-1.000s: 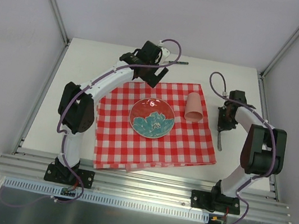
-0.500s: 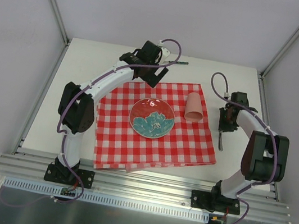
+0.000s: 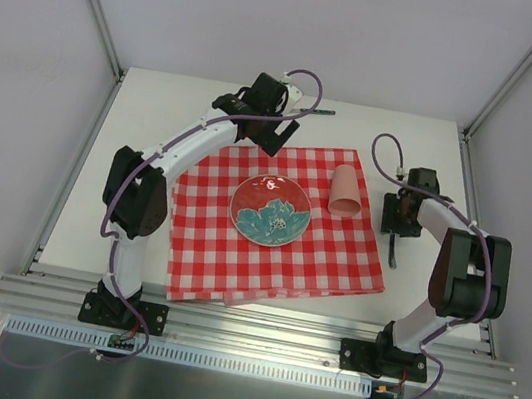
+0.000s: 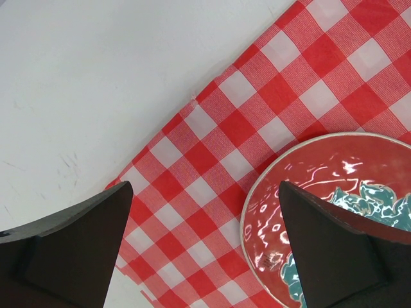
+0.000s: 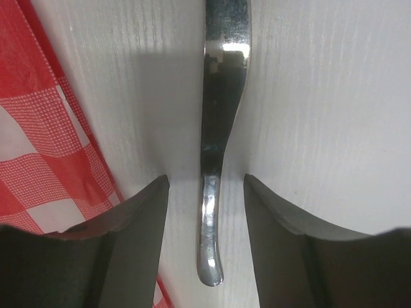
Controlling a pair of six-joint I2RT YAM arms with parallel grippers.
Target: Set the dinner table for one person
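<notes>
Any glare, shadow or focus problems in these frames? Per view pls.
Left wrist: wavy specular glare across the plate glaze; left gripper near-black and soft-edged.
Right wrist: bright highlight on the metal utensil, with its soft shadow to the left on the table; right gripper underexposed.
Top external: even diffuse light, faint shadows, nothing blown out.

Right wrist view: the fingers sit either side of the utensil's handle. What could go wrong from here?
The right gripper has its open fingers closely flanking the metal utensil; a skewed retreat could drag it askew or onto the checked cloth edge nearby. Swinging inward, that arm might also knock the pink cup.
</notes>
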